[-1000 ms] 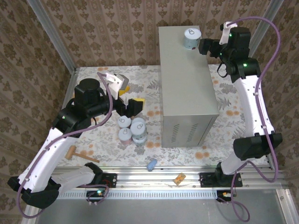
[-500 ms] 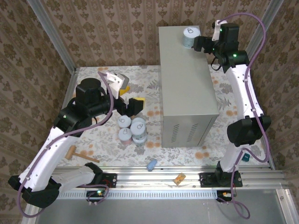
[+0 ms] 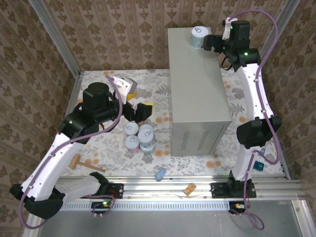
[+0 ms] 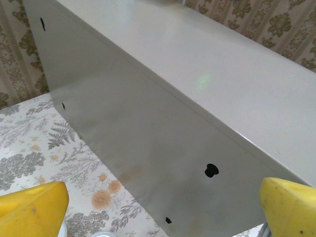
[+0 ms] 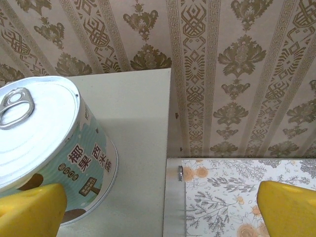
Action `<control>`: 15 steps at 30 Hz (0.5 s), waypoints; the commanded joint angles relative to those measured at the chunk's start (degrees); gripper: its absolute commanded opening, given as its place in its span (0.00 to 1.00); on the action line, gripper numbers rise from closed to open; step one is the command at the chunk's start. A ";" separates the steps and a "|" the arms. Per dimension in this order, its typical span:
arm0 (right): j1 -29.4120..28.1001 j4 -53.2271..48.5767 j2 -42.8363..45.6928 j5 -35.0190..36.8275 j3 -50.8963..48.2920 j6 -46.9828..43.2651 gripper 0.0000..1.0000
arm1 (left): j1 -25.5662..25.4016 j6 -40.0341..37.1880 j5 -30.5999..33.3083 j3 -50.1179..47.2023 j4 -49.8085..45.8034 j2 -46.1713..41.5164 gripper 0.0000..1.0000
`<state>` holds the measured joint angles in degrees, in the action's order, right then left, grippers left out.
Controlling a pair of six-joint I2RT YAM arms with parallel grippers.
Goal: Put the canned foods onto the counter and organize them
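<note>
- Over the last second the right arm has reached forward and slightly lower and its right gripper (image 3: 210, 42) has swung toward the back wall. The can (image 3: 198, 37) next to it now sits slightly nearer the far edge. The left arm has barely shifted.
- That one can stands upright on the counter (image 3: 197, 89), at the far end, pull-tab lid up, with a teal label.
- The right gripper's fingers are spread wide and grip nothing. In the wrist view one yellow pad (image 5: 29, 210) lies just beside the can's base; whether it touches, I cannot tell.
- The left gripper (image 3: 137, 109) is also spread wide and empty, hanging over the floral floor (image 3: 94, 84) left of the counter.
- The cluster of cans (image 3: 139, 137) on the floor shows three lids plainly. One can seems to sit on another, so the total is unsure.
- One wooden mallet (image 3: 76, 160), one blue lump (image 3: 160, 174) and one tan block (image 3: 189, 188) lie near the front.
</note>
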<state>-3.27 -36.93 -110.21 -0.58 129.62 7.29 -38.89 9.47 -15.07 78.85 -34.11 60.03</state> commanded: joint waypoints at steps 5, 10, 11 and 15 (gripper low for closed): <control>-1.27 -4.82 12.73 -0.39 -7.79 -1.64 1.00 | 0.52 2.66 7.03 -2.65 -4.53 -0.09 1.00; -3.01 -6.92 22.94 -0.94 -17.17 -2.49 1.00 | 0.41 5.55 9.79 -7.65 -7.45 -1.25 1.00; -3.42 -7.09 25.10 -1.22 -18.87 -2.67 1.00 | 0.29 6.15 10.27 -8.79 -7.90 -1.52 1.00; -4.59 -8.63 33.38 -5.20 -25.42 -2.43 1.00 | -1.29 8.11 12.50 -13.79 -9.69 -2.52 1.00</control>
<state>-7.22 -42.89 -81.06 -2.20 107.44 5.76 -39.24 14.70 -5.54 67.11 -40.86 59.13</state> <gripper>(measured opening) 0.999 0.999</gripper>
